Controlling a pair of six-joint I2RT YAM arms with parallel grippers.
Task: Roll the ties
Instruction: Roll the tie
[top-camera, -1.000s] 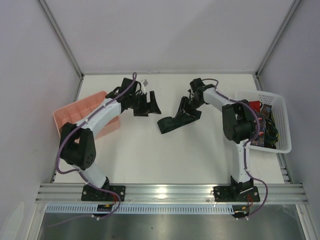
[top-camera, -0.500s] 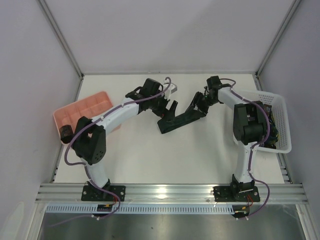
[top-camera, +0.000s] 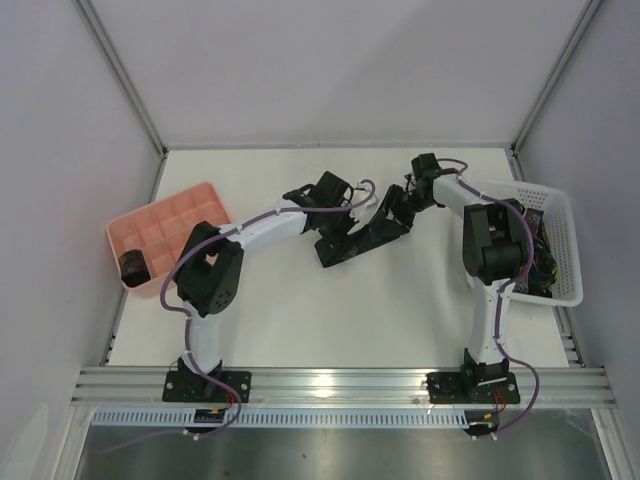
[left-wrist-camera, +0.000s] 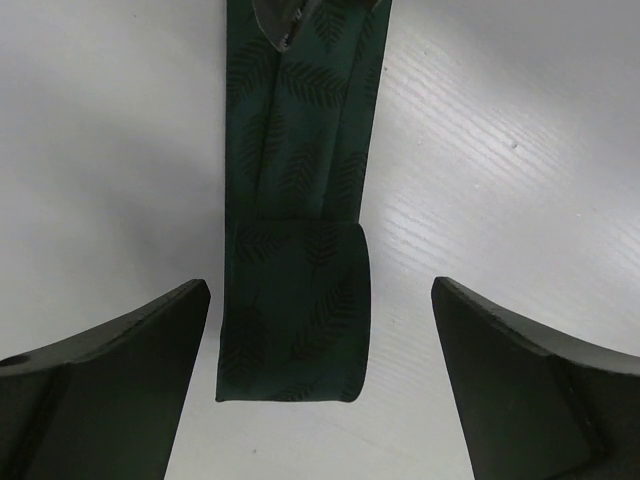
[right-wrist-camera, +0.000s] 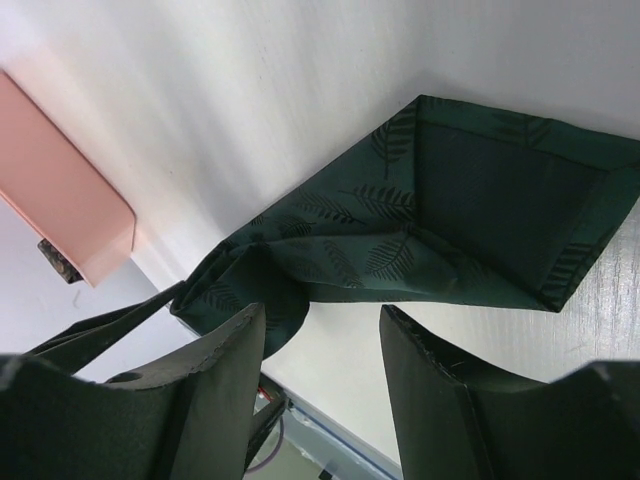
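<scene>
Your setting: robotics lab test cell. Evidence: white table (top-camera: 300, 320) boxed in by plain pale wall panels (top-camera: 330, 70) on aluminium struts (top-camera: 120, 80). Left arm base (top-camera: 205, 385) and right arm base (top-camera: 475, 385) bolted to extruded aluminium rail (top-camera: 340, 380) at near edge. Slotted cable duct (top-camera: 340, 417) and sheet-metal ledge (top-camera: 330, 450) below rail. Purple cabling (top-camera: 130, 330) looped along your arms.

A dark green tie (top-camera: 362, 238) printed with darker fern leaves lay flat on the tabletop (top-camera: 300, 320), stretched diagonally near its middle. One end was folded back over itself in a single flat lap; the wide pointed end lay with its hems showing. A small dark coil (top-camera: 133, 266) sat in the near corner of the pink tray (top-camera: 160, 208).
</scene>
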